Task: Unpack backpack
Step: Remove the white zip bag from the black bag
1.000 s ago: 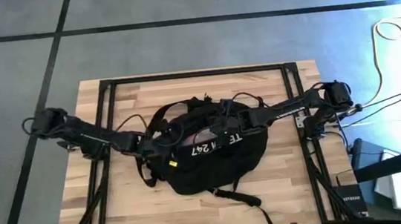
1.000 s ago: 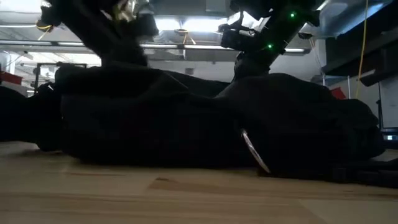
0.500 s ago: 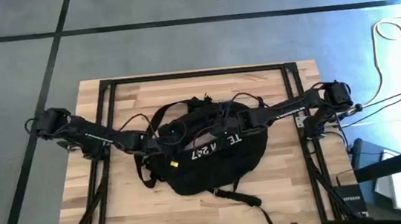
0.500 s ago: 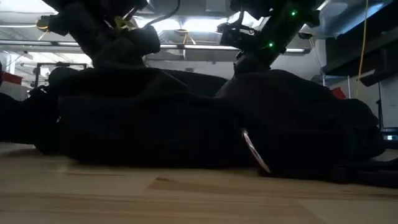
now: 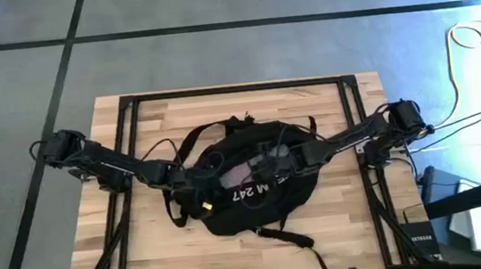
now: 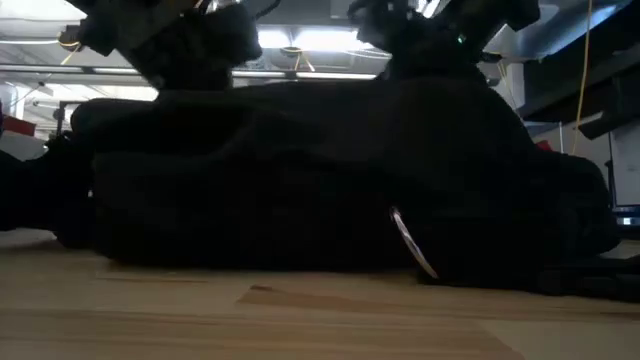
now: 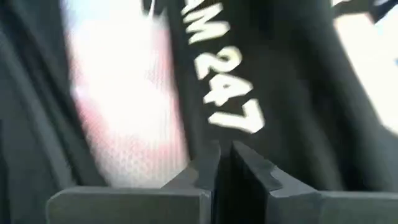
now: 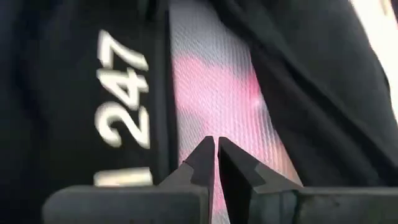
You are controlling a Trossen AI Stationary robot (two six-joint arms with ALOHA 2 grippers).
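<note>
Backpack (image 5: 260,195) lies flat at the centre of the wooden table (image 5: 145,252), black fabric, white "M 247" lettering legible on its top face in the high view. Straps trail off toward 6 o'clock, handle loop toward 12 o'clock.

My left gripper (image 5: 198,176) sits on the backpack's 9 o'clock side, arm reaching in from the table's 9 o'clock edge. In my left wrist view the fingers (image 7: 202,171) are pressed nearly together, only a thin dark slit between the tips. Directly ahead of them: the black lettered panel (image 7: 224,93), and beside it a pale pinkish mesh surface (image 7: 124,112) showing through the opening. I cannot tell whether any fabric is caught in the slit.

My right gripper (image 5: 272,162) is over the middle of the backpack, slightly toward 3 o'clock of the lettering, arm coming from the table's 3 o'clock edge. In the right wrist view its fingers (image 8: 202,163) are also drawn close, a narrow gap at the tips. The tips point at the same pink-white mesh (image 8: 217,93), with the "247" panel (image 8: 124,99) just beside it.

Low view: the backpack (image 6: 320,180) fills the frame as a dark mound resting on the table (image 6: 300,320); both arms meet it from above. A small pale curved piece (image 6: 410,243) shows at its lower front.
</note>
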